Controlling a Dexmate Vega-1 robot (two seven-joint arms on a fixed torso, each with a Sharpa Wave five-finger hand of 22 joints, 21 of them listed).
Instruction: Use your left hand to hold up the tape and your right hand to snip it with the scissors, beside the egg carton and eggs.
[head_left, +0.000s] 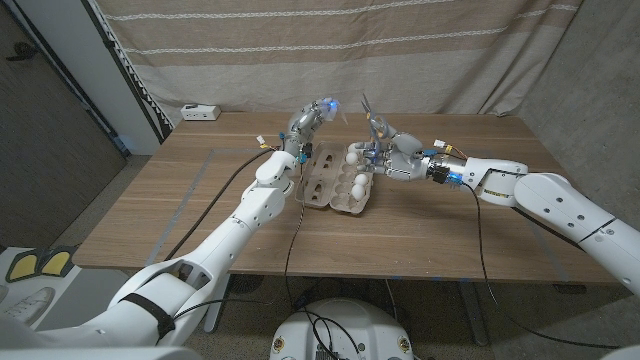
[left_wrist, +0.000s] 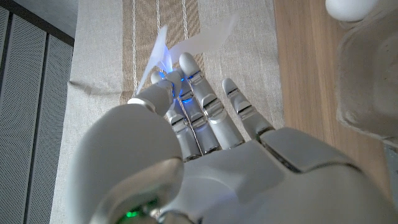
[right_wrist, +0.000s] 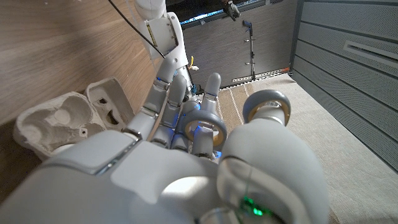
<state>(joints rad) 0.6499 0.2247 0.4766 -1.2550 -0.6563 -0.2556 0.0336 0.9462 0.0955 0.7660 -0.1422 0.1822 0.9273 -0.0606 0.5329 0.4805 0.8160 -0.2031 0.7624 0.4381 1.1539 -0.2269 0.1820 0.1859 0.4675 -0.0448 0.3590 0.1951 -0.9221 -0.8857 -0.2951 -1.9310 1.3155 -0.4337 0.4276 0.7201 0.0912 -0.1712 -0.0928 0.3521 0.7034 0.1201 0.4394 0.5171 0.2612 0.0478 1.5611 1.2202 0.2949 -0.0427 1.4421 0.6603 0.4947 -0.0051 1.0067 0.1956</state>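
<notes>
1. We note the left hand (head_left: 308, 122) raised above the far end of the egg carton (head_left: 335, 182), fingers reaching up; in the left wrist view it (left_wrist: 205, 130) pinches a pale translucent strip of tape (left_wrist: 186, 46) at its fingertips, the strip fanning upward against the striped curtain (left_wrist: 118, 50).
2. We see the right hand (head_left: 392, 152) just right of the carton, fingers curled through the handles of the scissors (head_left: 372, 120), whose blades point up and toward the tape. In the right wrist view the grey handle loops (right_wrist: 208, 127) sit around its fingers.
3. The two hands are near each other but apart; we cannot tell whether the blades touch the tape.
4. The carton lies open on the wooden table (head_left: 180, 210), between the two arms, with white eggs (head_left: 358, 186) in its right-hand half.
5. A white power strip (head_left: 200, 112) lies at the table's far left corner, well apart.
</notes>
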